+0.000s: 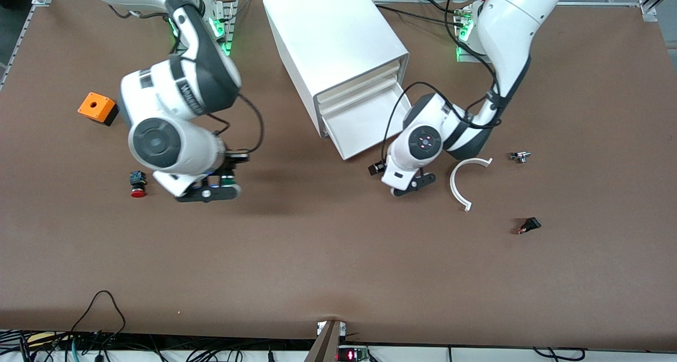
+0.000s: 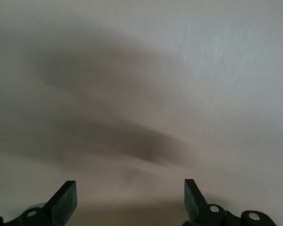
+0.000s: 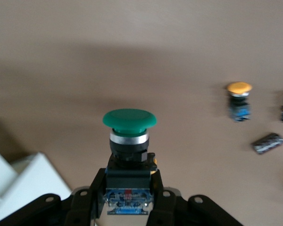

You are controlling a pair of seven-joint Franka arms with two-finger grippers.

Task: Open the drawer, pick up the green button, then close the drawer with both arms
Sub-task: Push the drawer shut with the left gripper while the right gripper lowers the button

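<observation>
Green button (image 3: 129, 119) clamped, right claw (image 3: 128, 197)

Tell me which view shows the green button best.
The right wrist view: the green button stands large in it, clamped by its black body in the right gripper. The front view shows only a green speck under that arm. The left wrist view shows none of it.

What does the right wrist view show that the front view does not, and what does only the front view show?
Only the right wrist view shows the right gripper shut on the green button, plus a yellow-capped button on the table.

Only the front view shows the left gripper in front of the open bottom drawer, an orange box and a white curved piece.

Both show the brown table and the white cabinet.
</observation>
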